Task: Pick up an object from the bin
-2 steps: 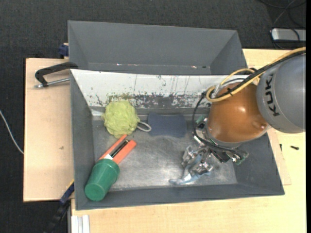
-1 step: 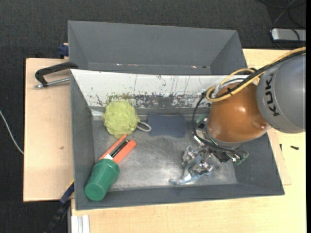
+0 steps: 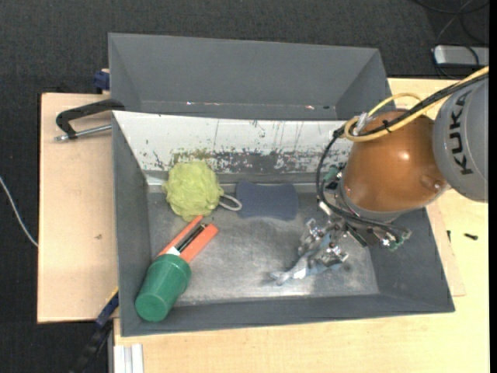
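Dark carpet (image 3: 46, 37) lies round the grey bin (image 3: 233, 72). At its near right the hand (image 3: 322, 249) hangs low over a small pale scrap (image 3: 289, 275) on the bin's bottom; whether it is spread or pressed together I cannot tell. Further left lie a green pouf (image 3: 192, 189), blue pad (image 3: 268, 200), orange pen (image 3: 190, 241) and green cup (image 3: 161, 286).

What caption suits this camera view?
Robot gripper low at front right of the bin, apart from green cup, orange marker, yellow-green puff, blue pad.
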`<state>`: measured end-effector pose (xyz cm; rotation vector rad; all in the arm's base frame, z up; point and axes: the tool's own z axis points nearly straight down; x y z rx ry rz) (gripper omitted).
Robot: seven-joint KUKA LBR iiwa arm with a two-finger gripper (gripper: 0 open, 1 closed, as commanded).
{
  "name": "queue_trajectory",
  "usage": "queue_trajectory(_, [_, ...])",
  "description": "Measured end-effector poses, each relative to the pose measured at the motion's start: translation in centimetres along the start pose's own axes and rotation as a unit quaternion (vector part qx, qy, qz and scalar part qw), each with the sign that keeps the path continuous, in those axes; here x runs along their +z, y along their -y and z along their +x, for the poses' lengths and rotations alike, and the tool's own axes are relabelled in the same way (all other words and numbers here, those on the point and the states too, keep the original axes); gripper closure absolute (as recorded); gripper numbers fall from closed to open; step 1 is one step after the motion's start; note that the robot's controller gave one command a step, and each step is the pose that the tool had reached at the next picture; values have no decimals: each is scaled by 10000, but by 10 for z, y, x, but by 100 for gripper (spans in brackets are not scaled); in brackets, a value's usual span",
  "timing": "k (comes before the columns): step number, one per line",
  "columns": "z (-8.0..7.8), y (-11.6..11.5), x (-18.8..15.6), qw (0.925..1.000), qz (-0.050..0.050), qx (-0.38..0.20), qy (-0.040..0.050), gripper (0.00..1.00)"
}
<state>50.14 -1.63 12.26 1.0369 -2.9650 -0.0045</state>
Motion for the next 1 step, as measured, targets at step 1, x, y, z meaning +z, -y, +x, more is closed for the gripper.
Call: queue_trajectory(1, [2, 8, -106, 9999, 23, 121, 24, 100])
